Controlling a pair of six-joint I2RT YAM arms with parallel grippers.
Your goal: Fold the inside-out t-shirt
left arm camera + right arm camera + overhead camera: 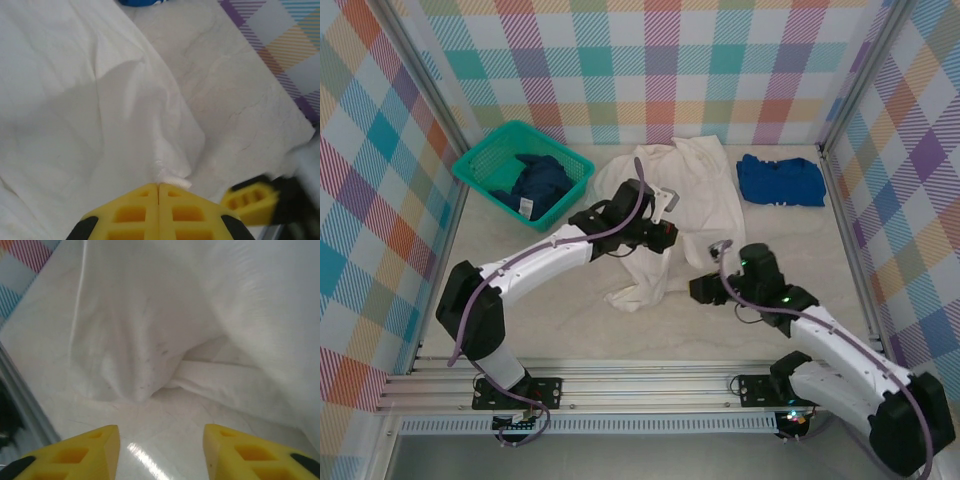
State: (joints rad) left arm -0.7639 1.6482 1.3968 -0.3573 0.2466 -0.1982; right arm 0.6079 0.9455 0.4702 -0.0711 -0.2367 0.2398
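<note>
**Inside-out t-shirt (690, 195) pinched for a lift**

It lies crumpled on the table (570, 310). We see the left gripper (158, 186) clamped on a ridge of its fabric, probably to raise and spread it. Our right gripper (161, 440) hovers low, jaws apart and empty, facing a fold it seems positioned to take.

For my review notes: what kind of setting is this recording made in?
Probably a lab test cell, not a home: plaid walls, an aluminium frame, and a table holding a green basket and the white t-shirt.

Basket (480, 150) left — t-shirt (705, 195) centre.
</note>
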